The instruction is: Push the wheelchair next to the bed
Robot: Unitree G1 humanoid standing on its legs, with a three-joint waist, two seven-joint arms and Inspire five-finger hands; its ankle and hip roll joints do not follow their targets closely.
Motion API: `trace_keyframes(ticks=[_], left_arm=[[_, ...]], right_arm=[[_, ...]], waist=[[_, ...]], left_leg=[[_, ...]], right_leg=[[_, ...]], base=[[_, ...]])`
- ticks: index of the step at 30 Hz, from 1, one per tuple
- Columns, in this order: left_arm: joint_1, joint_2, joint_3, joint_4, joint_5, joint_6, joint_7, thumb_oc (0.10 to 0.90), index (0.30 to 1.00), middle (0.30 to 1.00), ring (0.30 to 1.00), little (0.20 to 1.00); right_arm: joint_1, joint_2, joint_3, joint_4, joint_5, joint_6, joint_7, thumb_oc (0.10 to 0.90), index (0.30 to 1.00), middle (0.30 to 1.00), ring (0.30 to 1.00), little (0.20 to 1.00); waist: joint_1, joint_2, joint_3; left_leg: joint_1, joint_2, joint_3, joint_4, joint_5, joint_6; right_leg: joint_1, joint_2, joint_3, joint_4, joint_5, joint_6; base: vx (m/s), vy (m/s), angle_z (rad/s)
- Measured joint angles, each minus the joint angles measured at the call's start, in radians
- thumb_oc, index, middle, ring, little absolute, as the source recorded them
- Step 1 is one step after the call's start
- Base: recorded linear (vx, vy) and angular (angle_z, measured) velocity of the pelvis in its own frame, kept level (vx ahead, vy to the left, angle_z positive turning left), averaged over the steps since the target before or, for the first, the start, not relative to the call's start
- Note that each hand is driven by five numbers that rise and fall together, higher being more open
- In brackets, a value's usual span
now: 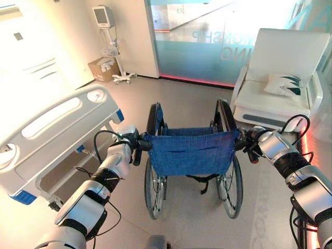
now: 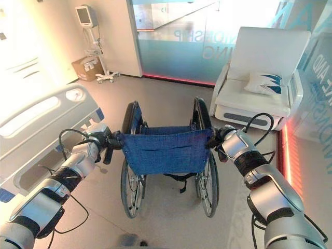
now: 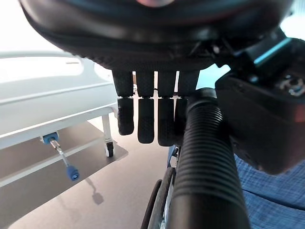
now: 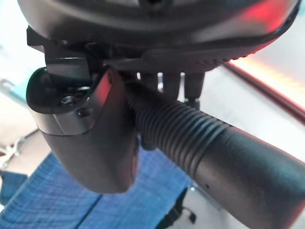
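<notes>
Wheelchair: I have the wheelchair square in front of me on the grey floor, its blue fabric backrest facing me and both big wheels on the ground.
Left hand: my left hand is at the left push handle; in the left wrist view the ribbed black grip runs between the thumb and the fingers, which hang fairly straight beside it. I read this as a loose hold at best, and I cannot tell whether they really close round the grip.
Right hand: my right hand is clenched round the right push handle; in the right wrist view the thumb lies over the ribbed grip and the fingers wrap behind it.
Bed: the bed stands to my left, its white footboard with blue corner pieces near the chair's left wheel but apart from it.
Position: the chair sits beside the foot end of the bed, with a strip of bare floor between them.
Surroundings: a white armchair with a patterned cushion stands ahead on my right, well apart from the chair; a monitor on a wheeled stand and a cardboard box are at the far left, by a glass partition.
</notes>
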Motion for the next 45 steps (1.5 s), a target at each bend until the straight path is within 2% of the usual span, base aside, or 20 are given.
trace_keyframes(ticks=[3, 6, 7, 9, 11, 13, 14, 16, 18, 19, 20, 22, 23, 25, 28, 31, 33, 37, 43, 45], left_arm=[[0.006, 0.017, 0.014, -0.010, -0.013, 0.006, 0.000, 0.400, 0.300, 0.300, 0.300, 0.300], [0.029, 0.046, 0.033, -0.021, -0.030, -0.004, 0.001, 0.400, 0.300, 0.300, 0.300, 0.300], [0.032, 0.054, 0.044, -0.024, -0.057, -0.017, 0.008, 0.400, 0.300, 0.300, 0.300, 0.300], [0.044, 0.071, 0.083, -0.036, -0.078, -0.033, 0.063, 0.400, 0.300, 0.300, 0.300, 0.300], [0.062, 0.088, 0.110, -0.065, -0.104, -0.036, 0.096, 0.400, 0.300, 0.300, 0.300, 0.300], [0.092, 0.115, 0.114, -0.115, -0.107, -0.033, 0.103, 0.400, 0.300, 0.300, 0.300, 0.300], [0.098, 0.128, 0.112, -0.136, -0.108, -0.032, 0.102, 0.400, 0.300, 0.300, 0.300, 0.300], [0.092, 0.122, 0.108, -0.147, -0.108, -0.031, 0.103, 0.400, 0.300, 0.300, 0.300, 0.300], [0.093, 0.119, 0.110, -0.177, -0.107, -0.012, 0.101, 0.400, 0.300, 0.300, 0.300, 0.300], [0.074, 0.114, 0.108, -0.181, -0.108, -0.008, 0.095, 0.400, 0.300, 0.300, 0.300, 0.300], [0.067, 0.113, 0.112, -0.187, -0.107, -0.002, 0.091, 0.400, 0.300, 0.300, 0.300, 0.300], [0.050, 0.125, 0.107, -0.191, -0.107, 0.007, 0.061, 0.400, 0.300, 0.300, 0.300, 0.300], [0.021, 0.124, 0.101, -0.183, -0.106, 0.005, 0.048, 0.400, 0.300, 0.300, 0.300, 0.300], [0.006, 0.131, 0.100, -0.189, -0.106, -0.001, 0.048, 0.400, 0.300, 0.300, 0.300, 0.300], [0.004, 0.137, 0.097, -0.203, -0.102, -0.001, 0.048, 0.400, 0.300, 0.300, 0.300, 0.300], [-0.005, 0.130, 0.084, -0.216, -0.102, 0.001, 0.029, 0.400, 0.300, 0.300, 0.300, 0.300], [0.012, 0.120, 0.085, -0.231, -0.108, 0.016, -0.002, 0.400, 0.300, 0.300, 0.300, 0.300], [0.007, 0.119, 0.078, -0.233, -0.107, 0.042, -0.040, 0.400, 0.300, 0.300, 0.300, 0.300], [-0.008, 0.144, 0.014, -0.170, -0.102, 0.040, -0.060, 0.400, 0.300, 0.300, 0.300, 0.300], [0.014, 0.142, 0.008, -0.165, -0.092, 0.040, -0.060, 0.400, 0.300, 0.300, 0.300, 0.300]], right_arm=[[-0.012, 0.004, 0.000, -0.001, -0.001, -0.026, 0.003, 0.400, 0.300, 0.300, 0.300, 0.300], [-0.017, 0.026, 0.004, -0.002, -0.007, -0.042, 0.011, 0.400, 0.300, 0.300, 0.300, 0.300], [-0.016, 0.027, 0.002, 0.000, -0.015, -0.044, 0.018, 0.400, 0.300, 0.300, 0.300, 0.300], [-0.015, 0.058, -0.009, 0.013, -0.044, -0.057, 0.020, 0.400, 0.300, 0.300, 0.300, 0.300], [-0.008, 0.073, -0.033, 0.014, -0.050, -0.058, 0.030, 0.400, 0.300, 0.300, 0.300, 0.300], [-0.001, 0.079, -0.050, -0.004, -0.083, -0.061, 0.052, 0.400, 0.300, 0.300, 0.300, 0.300], [0.000, 0.075, -0.056, -0.017, -0.094, -0.065, 0.058, 0.400, 0.300, 0.300, 0.300, 0.300], [-0.001, 0.071, -0.079, -0.016, -0.123, -0.071, 0.065, 0.400, 0.300, 0.300, 0.300, 0.300], [-0.023, 0.057, -0.085, -0.005, -0.143, -0.112, 0.072, 0.400, 0.300, 0.300, 0.300, 0.300], [-0.043, 0.038, -0.083, -0.004, -0.158, -0.131, 0.080, 0.400, 0.300, 0.300, 0.300, 0.300], [-0.055, 0.027, -0.080, -0.004, -0.157, -0.142, 0.081, 0.400, 0.300, 0.300, 0.300, 0.300], [-0.093, 0.012, -0.066, 0.001, -0.156, -0.158, 0.083, 0.400, 0.300, 0.300, 0.300, 0.300], [-0.101, 0.004, -0.064, 0.014, -0.152, -0.158, 0.087, 0.400, 0.300, 0.300, 0.300, 0.300], [-0.101, 0.007, -0.070, 0.026, -0.140, -0.148, 0.091, 0.400, 0.300, 0.300, 0.300, 0.300], [-0.096, 0.003, -0.073, 0.029, -0.116, -0.136, 0.091, 0.400, 0.300, 0.300, 0.300, 0.300], [-0.099, -0.028, -0.069, 0.007, -0.120, -0.131, 0.102, 0.400, 0.300, 0.300, 0.300, 0.300], [-0.103, -0.051, -0.043, -0.004, -0.127, -0.132, 0.115, 0.400, 0.300, 0.300, 0.300, 0.300], [-0.099, -0.054, -0.035, -0.009, -0.128, -0.133, 0.122, 0.400, 0.300, 0.300, 0.300, 0.300], [-0.030, -0.013, -0.046, -0.017, -0.123, -0.136, 0.118, 0.400, 0.300, 0.300, 0.300, 0.300], [0.001, 0.010, -0.045, -0.017, -0.134, -0.139, 0.110, 0.400, 0.300, 0.300, 0.300, 0.300]], waist=[[0.059, 0.033, 0.000], [0.061, 0.033, -0.014], [0.052, 0.045, -0.025], [0.059, 0.007, -0.017], [0.050, -0.049, -0.022], [0.045, -0.054, -0.032], [0.045, -0.054, -0.033], [0.042, -0.038, -0.020], [0.045, 0.012, 0.000], [0.054, 0.056, 0.024], [0.058, 0.054, 0.024], [0.024, 0.070, 0.046], [0.002, 0.045, 0.056], [-0.035, -0.009, 0.073], [-0.083, -0.061, 0.069], [-0.095, -0.032, 0.071], [-0.072, 0.013, 0.053], [-0.063, 0.024, 0.039], [-0.055, -0.041, -0.024], [-0.057, -0.056, -0.028]], left_leg=[[-0.022, 0.037, 0.036, 0.007, 0.004, -0.006], [0.043, 0.016, 0.056, 0.108, -0.037, 0.036], [0.121, 0.015, 0.057, 0.045, -0.051, 0.138], [0.151, -0.004, 0.097, 0.017, -0.044, 0.166], [0.172, -0.037, 0.092, 0.017, -0.057, 0.184], [0.177, -0.046, 0.076, 0.018, -0.063, 0.190], [0.200, -0.058, 0.064, -0.010, -0.061, 0.193], [0.227, -0.064, 0.008, -0.028, -0.064, 0.201], [0.246, -0.050, -0.085, -0.050, -0.063, 0.199], [0.255, -0.045, -0.119, -0.056, -0.077, 0.192], [0.252, -0.047, -0.145, -0.053, -0.089, 0.194], [0.252, -0.055, -0.193, -0.055, -0.087, 0.193], [0.256, -0.078, -0.265, -0.052, -0.093, 0.175], [0.257, -0.105, -0.326, -0.040, -0.113, 0.163], [0.255, -0.064, -0.309, 0.023, -0.177, 0.136], [0.264, 0.020, -0.185, 0.069, -0.206, 0.116], [0.294, 0.067, -0.138, 0.060, -0.205, 0.099], [0.323, 0.109, -0.109, 0.051, -0.189, 0.080], [0.288, 0.122, -0.108, 0.105, -0.091, 0.041], [0.223, 0.119, -0.111, 0.255, -0.076, 0.047]], right_leg=[[0.018, 0.000, 0.011, -0.004, -0.002, -0.004], [0.040, -0.036, 0.005, -0.002, -0.035, 0.049], [0.057, -0.046, -0.053, 0.041, -0.061, 0.081], [-0.023, -0.099, -0.108, 0.364, -0.127, 0.094], [-0.058, -0.112, -0.122, 0.511, -0.110, 0.112], [-0.076, -0.120, -0.098, 0.527, -0.074, 0.170], [-0.072, -0.127, -0.099, 0.526, -0.056, 0.189], [-0.062, -0.136, -0.107, 0.527, -0.050, 0.154], [-0.065, -0.108, -0.142, 0.370, -0.088, 0.088], [-0.105, -0.104, -0.163, 0.285, -0.086, 0.098], [-0.137, -0.120, -0.179, 0.276, -0.078, 0.098], [-0.213, -0.142, -0.150, 0.128, -0.019, 0.179], [-0.247, -0.182, -0.126, 0.024, 0.043, 0.229], [-0.253, -0.237, -0.103, -0.102, 0.145, 0.224], [-0.247, -0.250, -0.098, -0.010, 0.203, 0.215], [-0.261, -0.212, -0.100, 0.129, 0.157, 0.139], [-0.260, -0.178, -0.098, 0.187, 0.094, 0.127], [-0.247, -0.147, -0.101, 0.255, 0.013, 0.108], [-0.219, -0.134, -0.122, 0.250, -0.065, 0.079], [-0.153, -0.124, -0.112, 0.192, -0.056, 0.059]], base=[[0.38, 0.155, -0.95], [0.44, 0.190, -0.49], [0.40, 0.173, -0.28], [0.43, 0.165, -0.12], [0.43, 0.132, -0.03], [0.38, 0.033, -0.09], [0.29, -0.031, -0.09], [0.25, -0.142, -0.13], [0.41, -0.303, -0.26], [0.54, -0.377, -0.23], [0.55, -0.348, -0.08], [0.55, -0.323, 0.63], [0.41, -0.249, 1.16], [0.41, -0.261, 1.29], [0.52, -0.279, 1.27], [0.50, -0.233, 0.77], [0.52, -0.249, 0.17], [0.36, -0.218, 0.22], [0.36, -0.181, 0.19], [0.27, -0.063, 0.12]])
